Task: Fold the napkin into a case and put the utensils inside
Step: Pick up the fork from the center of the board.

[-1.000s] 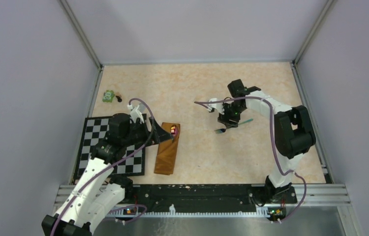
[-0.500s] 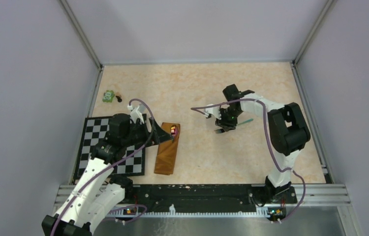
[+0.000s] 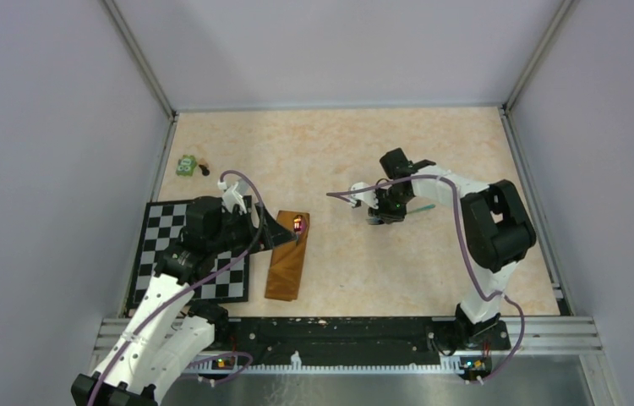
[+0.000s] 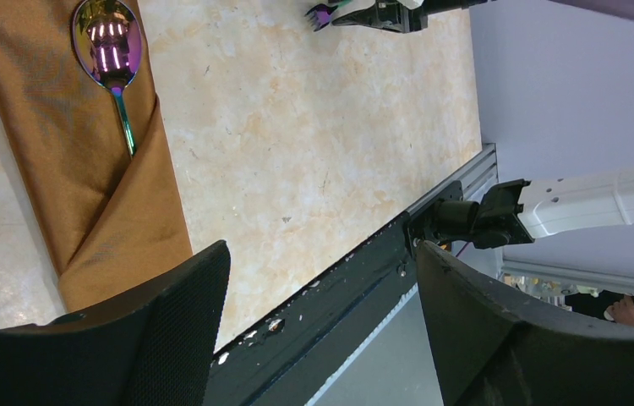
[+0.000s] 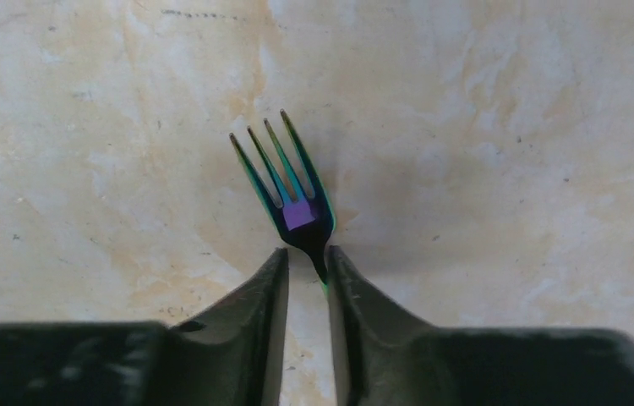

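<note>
The rust-orange napkin lies folded as a narrow case (image 3: pixel 286 269) (image 4: pixel 60 161) beside the checkered mat. A rainbow spoon (image 4: pixel 109 49) (image 3: pixel 298 224) sits in it, its bowl sticking out at the top. My left gripper (image 4: pixel 322 249) (image 3: pixel 276 230) hovers wide open over the case's upper end, holding nothing. A rainbow fork (image 5: pixel 292 190) (image 4: pixel 322 13) lies on the table to the right. My right gripper (image 5: pixel 306 254) (image 3: pixel 379 217) is low over it. Its jaws are narrowed around the fork's neck, which touches the right finger (image 5: pixel 356 292), with a gap on the left.
A black-and-white checkered mat (image 3: pixel 161 245) lies under my left arm. A small green toy (image 3: pixel 186 166) sits at the back left, near the wall. A black rail (image 3: pixel 339 330) runs along the table's near edge. Enclosure walls stand on three sides.
My right gripper has shifted slightly left and down over the fork, and its jaws have narrowed around the neck. The left arm, case and spoon have not moved.
</note>
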Tool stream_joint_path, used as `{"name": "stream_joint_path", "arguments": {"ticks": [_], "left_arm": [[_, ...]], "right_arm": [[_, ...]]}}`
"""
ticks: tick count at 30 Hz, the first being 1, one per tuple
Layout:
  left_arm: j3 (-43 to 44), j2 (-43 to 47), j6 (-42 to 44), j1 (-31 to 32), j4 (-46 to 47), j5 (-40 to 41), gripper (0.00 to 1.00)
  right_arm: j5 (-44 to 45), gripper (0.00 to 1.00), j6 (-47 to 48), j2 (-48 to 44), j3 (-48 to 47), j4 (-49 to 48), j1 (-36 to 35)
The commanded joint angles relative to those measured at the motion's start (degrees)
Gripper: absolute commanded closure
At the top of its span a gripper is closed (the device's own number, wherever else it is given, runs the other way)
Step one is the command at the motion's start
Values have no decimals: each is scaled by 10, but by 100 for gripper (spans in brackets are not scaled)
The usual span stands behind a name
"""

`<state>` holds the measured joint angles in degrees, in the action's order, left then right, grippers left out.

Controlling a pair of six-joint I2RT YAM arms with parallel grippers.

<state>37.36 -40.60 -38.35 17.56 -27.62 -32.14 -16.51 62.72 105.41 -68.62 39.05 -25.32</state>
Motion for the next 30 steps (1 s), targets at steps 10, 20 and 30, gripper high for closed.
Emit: {"name": "stream_joint_path", "arguments": {"ticks": [10, 20, 30], "left_arm": [[-1, 16, 3, -5, 13, -9, 15], [10, -45, -24, -5, -100, 164, 16], [11, -99, -72, -5, -157, 256, 19]], "right_arm": [[32, 100, -112, 3, 12, -41, -9], [79, 100, -453, -100, 48, -189, -11], [346, 100, -871, -85, -78, -111, -172]]}}
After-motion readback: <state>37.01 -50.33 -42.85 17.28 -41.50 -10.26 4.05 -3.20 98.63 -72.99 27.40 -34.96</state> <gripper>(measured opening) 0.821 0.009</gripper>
